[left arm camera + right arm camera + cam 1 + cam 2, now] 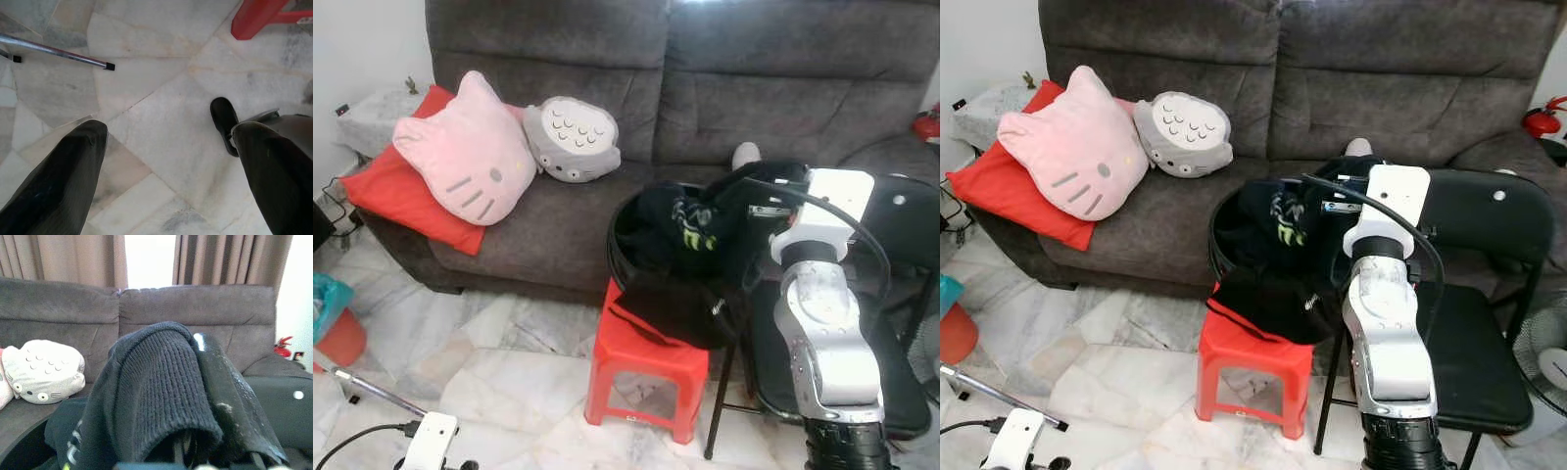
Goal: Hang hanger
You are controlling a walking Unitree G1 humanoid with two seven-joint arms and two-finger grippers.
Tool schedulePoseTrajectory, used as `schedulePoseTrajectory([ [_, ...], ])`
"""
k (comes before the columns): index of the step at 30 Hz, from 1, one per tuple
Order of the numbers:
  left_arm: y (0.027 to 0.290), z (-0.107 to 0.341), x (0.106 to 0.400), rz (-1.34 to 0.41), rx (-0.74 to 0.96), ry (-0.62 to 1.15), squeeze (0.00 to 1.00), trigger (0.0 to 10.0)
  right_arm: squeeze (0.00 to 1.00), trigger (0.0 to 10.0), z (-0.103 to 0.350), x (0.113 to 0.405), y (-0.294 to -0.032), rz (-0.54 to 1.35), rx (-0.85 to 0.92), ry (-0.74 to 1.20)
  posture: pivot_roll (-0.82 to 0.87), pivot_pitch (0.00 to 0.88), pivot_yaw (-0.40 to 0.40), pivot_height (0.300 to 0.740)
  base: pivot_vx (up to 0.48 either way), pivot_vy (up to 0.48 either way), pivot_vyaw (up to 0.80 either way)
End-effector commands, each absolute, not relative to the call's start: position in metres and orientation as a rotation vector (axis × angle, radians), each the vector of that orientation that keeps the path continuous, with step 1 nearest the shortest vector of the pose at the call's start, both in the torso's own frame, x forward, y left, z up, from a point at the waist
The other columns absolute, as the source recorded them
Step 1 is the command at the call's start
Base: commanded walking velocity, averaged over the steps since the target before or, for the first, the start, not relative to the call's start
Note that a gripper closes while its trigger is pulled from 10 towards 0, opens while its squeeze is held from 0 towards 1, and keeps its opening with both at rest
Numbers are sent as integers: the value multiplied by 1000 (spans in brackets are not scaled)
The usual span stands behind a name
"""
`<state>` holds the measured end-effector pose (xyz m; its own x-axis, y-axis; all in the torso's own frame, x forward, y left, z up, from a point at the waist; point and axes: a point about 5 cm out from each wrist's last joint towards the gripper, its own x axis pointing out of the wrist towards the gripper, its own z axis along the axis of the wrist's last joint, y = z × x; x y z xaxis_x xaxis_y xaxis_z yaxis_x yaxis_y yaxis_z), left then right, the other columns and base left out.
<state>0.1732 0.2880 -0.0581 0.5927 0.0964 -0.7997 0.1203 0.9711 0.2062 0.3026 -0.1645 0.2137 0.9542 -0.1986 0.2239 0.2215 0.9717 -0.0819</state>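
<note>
You see a black ribbed knit garment draped like a hood over the right gripper, its folded edge hanging towards the wrist camera. It belongs to a heap of dark clothes, one with green lettering, which fills a round black basket. The basket sits on a red stool, and black cloth spills over the basket's front rim.

Silver, rounded right forearm with a mottled, scuffed sheen, capped by a white boxy wrist block and ending below in a black ribbed collar. Thick black cable looping from the wrist block down along the forearm. Left end effector with two long, dark, matte fingers, broad and rounded at the tips.
</note>
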Motion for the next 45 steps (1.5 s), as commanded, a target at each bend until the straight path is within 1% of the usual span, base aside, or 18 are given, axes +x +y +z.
schedulePoseTrajectory([
  [1, 291, -58, 171, 1, 252, 943, 0, 10000, 0, 10000, 216, 302, -165, -213, -120, -238, -109, 0, 9, 740, -368, 0, 0],
  [14, 287, -61, 169, 8, 244, 948, 0, 10000, 0, 10000, 220, 301, -172, -234, -158, -265, -111, 0, 1, 740, -366, 0, 0],
  [34, 287, -58, 175, 12, 233, 933, 0, 10000, 0, 10000, 234, 304, -170, -222, -229, -318, -109, 0, 0, 740, -365, 0, 0],
  [40, 288, -57, 176, 12, 235, 930, 0, 10000, 0, 10000, 239, 304, -167, -209, -254, -350, -107, 0, 3, 740, -365, 0, 0],
  [45, 289, -57, 177, 12, 236, 928, 0, 10000, 0, 10000, 246, 302, -160, -172, -298, -400, -110, 0, 5, 740, -364, 0, 0],
])
